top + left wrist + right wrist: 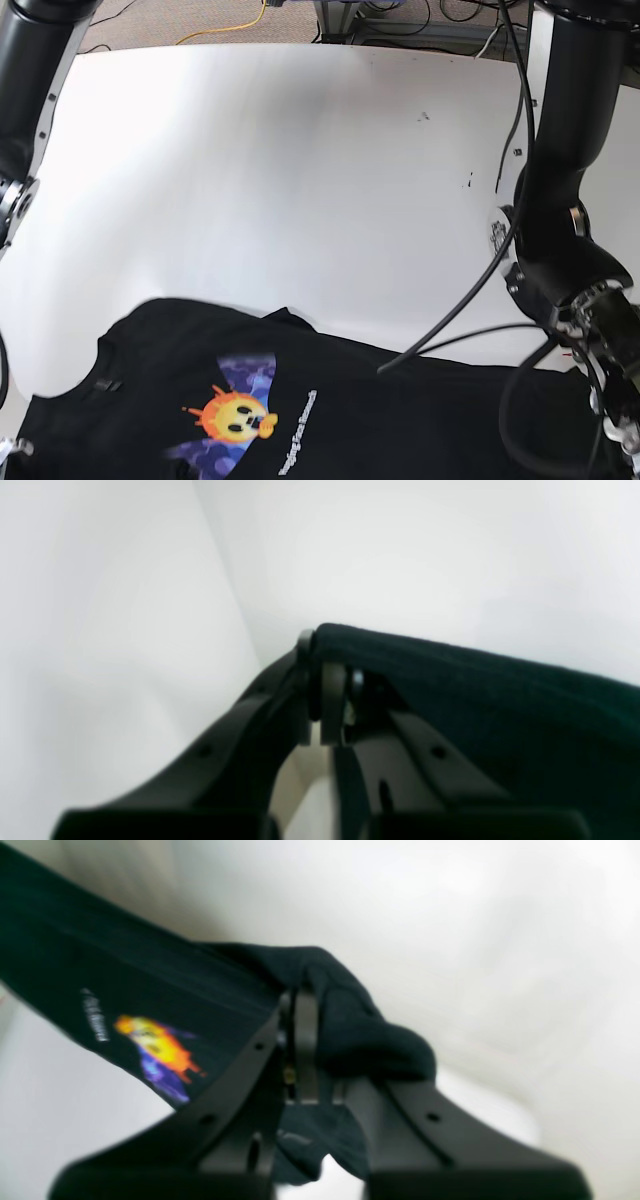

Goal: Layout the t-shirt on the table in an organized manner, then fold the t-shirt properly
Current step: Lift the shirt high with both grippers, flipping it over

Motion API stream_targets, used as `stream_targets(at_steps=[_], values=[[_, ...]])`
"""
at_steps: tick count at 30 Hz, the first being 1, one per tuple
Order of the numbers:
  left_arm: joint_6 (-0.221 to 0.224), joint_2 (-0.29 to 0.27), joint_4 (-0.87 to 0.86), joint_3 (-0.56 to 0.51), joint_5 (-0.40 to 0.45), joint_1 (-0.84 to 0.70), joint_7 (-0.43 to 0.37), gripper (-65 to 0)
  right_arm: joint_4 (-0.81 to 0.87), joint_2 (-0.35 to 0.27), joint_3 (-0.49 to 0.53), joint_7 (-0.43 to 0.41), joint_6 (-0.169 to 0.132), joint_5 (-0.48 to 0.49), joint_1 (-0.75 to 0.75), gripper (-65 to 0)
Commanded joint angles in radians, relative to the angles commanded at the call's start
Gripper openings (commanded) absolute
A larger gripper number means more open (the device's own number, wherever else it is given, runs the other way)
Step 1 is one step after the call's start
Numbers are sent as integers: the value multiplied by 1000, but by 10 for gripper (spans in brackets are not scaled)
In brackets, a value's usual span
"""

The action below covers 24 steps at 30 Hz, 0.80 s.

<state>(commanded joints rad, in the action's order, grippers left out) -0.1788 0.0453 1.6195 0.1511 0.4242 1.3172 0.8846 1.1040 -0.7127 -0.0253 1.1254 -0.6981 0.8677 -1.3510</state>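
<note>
Item: black T-shirt [340, 400], printed w/ yellow-orange face, purple patches & white lettering. Loc.: lower part of base view, spread wide between your two arms, over the near side of the white table [270, 180].

Item: your L gripper [327, 705], closed on shirt edge; cloth runs off to the R of its wrist view.

Item: your R gripper [312, 1065], closed on bunched shirt fabric; print shows on the L of its wrist view. Can't tell from pics if the lower shirt touches the table.

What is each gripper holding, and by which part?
Both hold the t-shirt: left gripper at one fabric edge, right gripper at a bunched edge; which hems, I can't tell.
</note>
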Motion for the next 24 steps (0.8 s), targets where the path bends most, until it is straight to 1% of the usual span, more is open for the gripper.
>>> stream_targets(at_steps=[2, 6, 9, 11, 16, 19, 21, 23, 24], values=[[0, 0, -48, 0, -2, 66, 0, -647, -37, -2, 46, 2, 0, 0, -89, -650], [-5, 0, -120, 2, -3, 166, -2, -647, -86, -2, 106, 17, 0, 0, -208, -650], [-6, 0, -183, 3, -5, 230, -2, -647, -114, 2, 141, 37, 0, 0, -208, -650], [-8, -2, -206, 3, -5, 243, -2, -647, -115, 2, 146, 48, 0, 0, -208, -650], [-43, -2, -209, 5, -3, 243, 2, -647, -114, -2, 146, 89, 0, 0, -208, -650], [-49, 0, -207, 5, -3, 222, 11, -647, -106, -5, 144, 126, 0, 2, -208, -650], [-51, 3, -193, 5, -3, 184, 35, -647, -89, -29, 141, 147, 0, 11, -208, -650], [-55, 5, -152, 5, -5, 150, 61, -647, -74, -55, 141, 149, 0, 51, -208, -650], [-68, 5, -127, 5, -5, 126, 78, -647, -68, -77, 141, 149, 0, 84, -208, -650]])
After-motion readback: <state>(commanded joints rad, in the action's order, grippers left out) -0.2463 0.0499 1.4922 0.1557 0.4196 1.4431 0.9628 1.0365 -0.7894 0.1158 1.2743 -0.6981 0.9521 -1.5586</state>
